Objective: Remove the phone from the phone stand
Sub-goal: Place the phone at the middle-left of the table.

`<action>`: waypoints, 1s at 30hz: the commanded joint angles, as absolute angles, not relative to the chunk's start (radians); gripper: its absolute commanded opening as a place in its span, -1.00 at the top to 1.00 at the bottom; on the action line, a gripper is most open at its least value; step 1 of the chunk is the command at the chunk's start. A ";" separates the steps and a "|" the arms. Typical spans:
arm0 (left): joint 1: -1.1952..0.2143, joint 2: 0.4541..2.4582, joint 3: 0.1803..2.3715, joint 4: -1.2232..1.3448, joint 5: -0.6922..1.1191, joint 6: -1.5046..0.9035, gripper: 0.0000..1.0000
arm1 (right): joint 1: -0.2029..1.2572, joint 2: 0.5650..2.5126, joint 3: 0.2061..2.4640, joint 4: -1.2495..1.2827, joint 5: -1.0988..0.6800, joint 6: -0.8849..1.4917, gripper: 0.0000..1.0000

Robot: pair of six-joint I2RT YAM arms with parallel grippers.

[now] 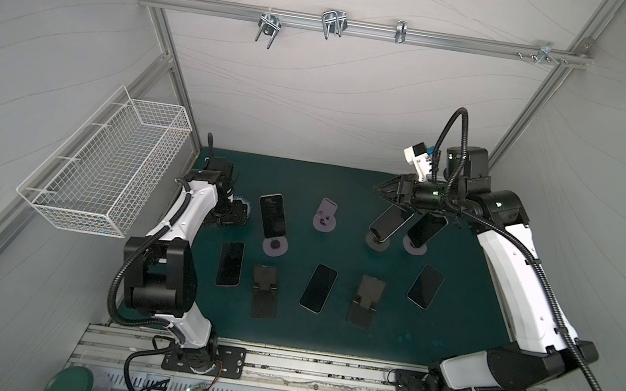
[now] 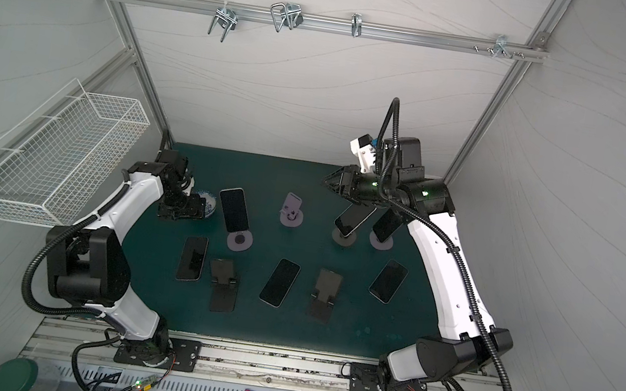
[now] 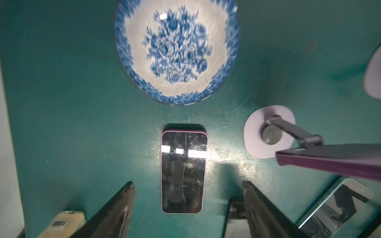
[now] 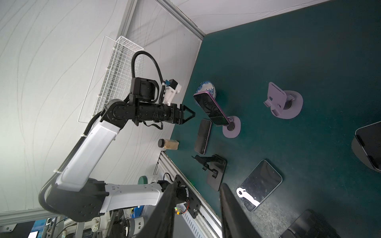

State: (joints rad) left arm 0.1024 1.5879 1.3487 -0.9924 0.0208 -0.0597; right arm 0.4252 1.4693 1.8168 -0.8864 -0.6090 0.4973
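While both grippers hang empty, you have three phones on stands to watch.

- Left gripper [image 3: 187, 183]: fingers spread, nothing between, over pink-edged phone [image 3: 183, 171] lying flat on mat [image 3: 61, 103].
- Purple phone [image 3: 329, 162] on lavender stand [image 3: 268, 131] juts just beside one finger. Swing sideways and you likely clip it, tipping stand.
- Bowl [image 3: 177, 51] close by, same hazard.
- Right gripper [image 1: 382, 188]: jaws apart, empty, above leaning phone [image 1: 389, 222] and neighbour phone [image 1: 426, 228], which sit close together on round bases.
- Careless grab there may nudge neighbour phone or drag base along.
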 commanded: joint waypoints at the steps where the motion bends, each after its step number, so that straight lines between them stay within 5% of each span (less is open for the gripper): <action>1: 0.106 1.549 1.380 -1.009 0.046 -0.072 -0.66 | 0.423 1.488 1.832 -0.906 -0.612 0.495 0.26; 16: 0.085 1.409 1.435 -1.021 0.031 -0.083 -0.66 | 0.453 1.520 1.903 -1.020 -0.497 0.472 0.23; 30: -0.212 1.398 1.619 -1.054 -0.066 -0.140 -0.66 | 0.429 1.512 1.878 -1.158 -0.212 0.484 0.00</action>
State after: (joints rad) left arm -0.1509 1.4151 1.5608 -1.0485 -0.0349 -0.1108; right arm 0.4385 1.5135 1.8889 -1.1072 -0.2935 0.4797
